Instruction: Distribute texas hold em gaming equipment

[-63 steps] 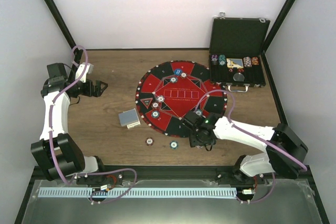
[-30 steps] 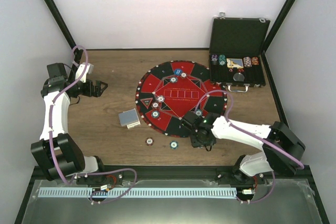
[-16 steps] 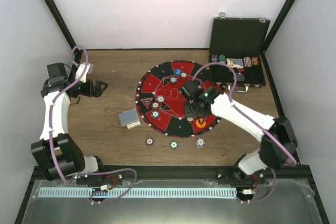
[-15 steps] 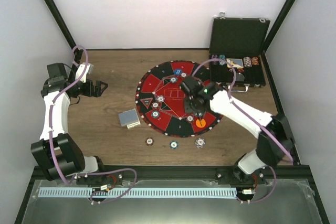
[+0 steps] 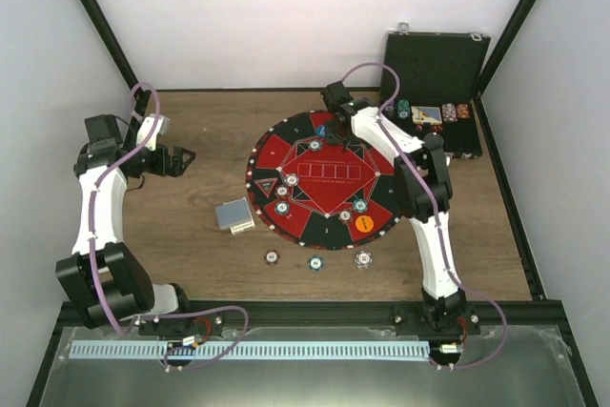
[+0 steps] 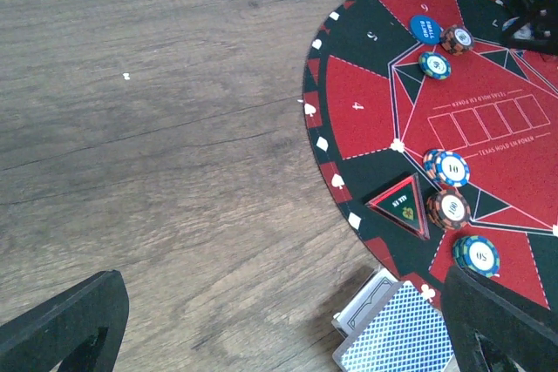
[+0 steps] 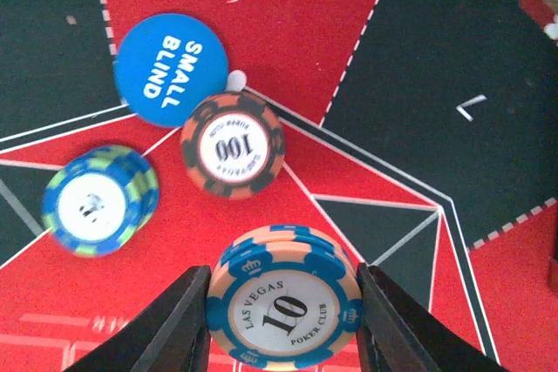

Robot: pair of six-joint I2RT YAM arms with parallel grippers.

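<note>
My right gripper [image 7: 283, 302] is shut on a short stack of blue-and-peach "10" poker chips [image 7: 283, 315], held just above the red near the mat's far edge. Ahead of it lie the blue small-blind button [image 7: 170, 69], a brown "100" chip [image 7: 233, 144] and a green-blue chip [image 7: 100, 199]. From above, this gripper [image 5: 335, 138] hangs over the mat's far side. My left gripper [image 6: 286, 285] is open and empty over bare wood at the left. The card deck [image 6: 397, 337] lies beside the mat's edge, and the black triangular marker [image 6: 403, 206] rests on the mat near several chips [image 6: 449, 167].
The round red-and-black mat [image 5: 315, 226] fills the table's middle, with the orange button [image 5: 363, 223] on its near side. Three chips [image 5: 315, 261] lie on the wood in front of it. The open black case [image 5: 434, 64] with chip rows stands at the back right.
My right arm left the mat's near edge, where a chip now lies on the wood, and swung across the mat to its far side. The orange button came into view. The left arm stayed still.
</note>
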